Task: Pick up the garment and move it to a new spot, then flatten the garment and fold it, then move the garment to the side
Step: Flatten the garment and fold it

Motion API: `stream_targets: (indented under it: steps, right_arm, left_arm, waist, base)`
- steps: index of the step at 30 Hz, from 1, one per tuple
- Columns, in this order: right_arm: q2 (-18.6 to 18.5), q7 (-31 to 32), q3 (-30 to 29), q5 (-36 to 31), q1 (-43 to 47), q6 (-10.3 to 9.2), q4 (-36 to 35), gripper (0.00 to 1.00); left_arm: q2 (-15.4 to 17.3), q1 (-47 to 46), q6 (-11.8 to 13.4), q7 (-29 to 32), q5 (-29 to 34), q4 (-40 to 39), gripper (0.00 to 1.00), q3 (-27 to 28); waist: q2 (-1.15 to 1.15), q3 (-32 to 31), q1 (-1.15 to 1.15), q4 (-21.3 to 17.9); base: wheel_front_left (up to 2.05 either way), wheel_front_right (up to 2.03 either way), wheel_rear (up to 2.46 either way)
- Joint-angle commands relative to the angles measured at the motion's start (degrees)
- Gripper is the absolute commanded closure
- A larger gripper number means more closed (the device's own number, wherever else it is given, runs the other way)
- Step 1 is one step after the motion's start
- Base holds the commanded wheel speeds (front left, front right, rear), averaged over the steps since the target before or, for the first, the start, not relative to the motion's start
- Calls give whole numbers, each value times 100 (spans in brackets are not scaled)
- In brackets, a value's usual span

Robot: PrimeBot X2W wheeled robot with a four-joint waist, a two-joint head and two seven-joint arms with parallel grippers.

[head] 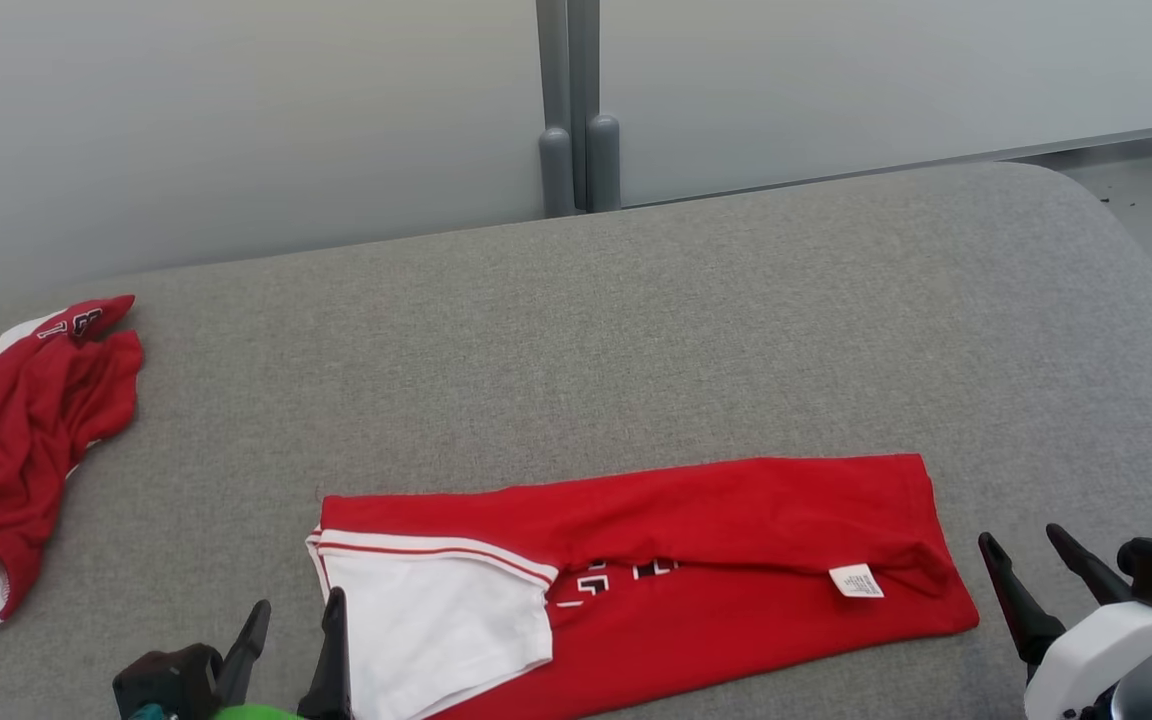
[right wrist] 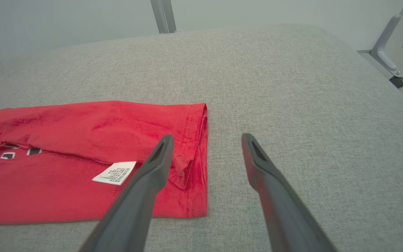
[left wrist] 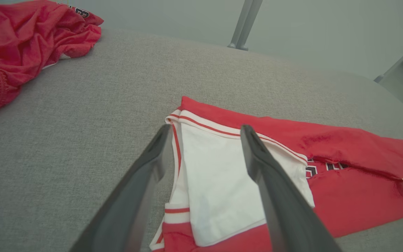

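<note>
Now the garment (head: 716, 540), a red shirt with white sleeves, lies folded into a long band on the grey padded surface (head: 636, 330). In the head view it is near the front edge, a little right of the middle. The upper part is folded down over the lower part, so the black and white letters show only partly under the fold and cannot be read. At the left end a white sleeve (head: 426, 620) with a thin red stripe along its edge lies on top of the red cloth. Near the right end there is a small white care label (head: 856, 581).

The left gripper (head: 298, 600) is at the lower left, just beside the left end of the garment. Its jaws stand wide apart and hold nothing. In the left wrist view one finger is over the grey surface beside the sleeve edge and the other is over the white sleeve. They do not touch the cloth.

The right gripper (head: 1018, 533) is at the lower right, just beside the right end of the garment. Its jaws are also wide apart and empty. In the right wrist view one finger is over the hem close to the label and the other is over bare grey surface.

A second red garment (head: 26, 450) lies crumpled at the far left of the surface, well apart from the folded one. Behind the surface two grey posts (head: 576, 150) stand before a pale wall (head: 236, 100).
</note>
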Motion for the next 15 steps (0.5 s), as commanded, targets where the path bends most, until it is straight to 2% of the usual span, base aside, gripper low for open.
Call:
stream_targets:
  steps: [1, 7, 15]
  right_arm:
    - [-23, 40, -31, -38, -69, 0, -39, 0]
    - [22, 235, -97, -130, -275, -1, 18, 0]
    - [190, 536, -135, -58, -595, -1, 710, 0]
  left_arm:
    - [-19, -130, 11, -45, 35, 22, 0, 1]
    - [-173, -392, -3, -182, 71, 189, 0, -11]
    - [-272, -534, -50, -254, 70, 348, 0, -50]
  waist:
    - [27, -22, 0, 33]
    - [27, -74, 0, 147]
    - [27, -49, 0, 397]
  base:
    - [0, 0, 0]
    - [0, 0, 0]
    - [0, 0, 0]
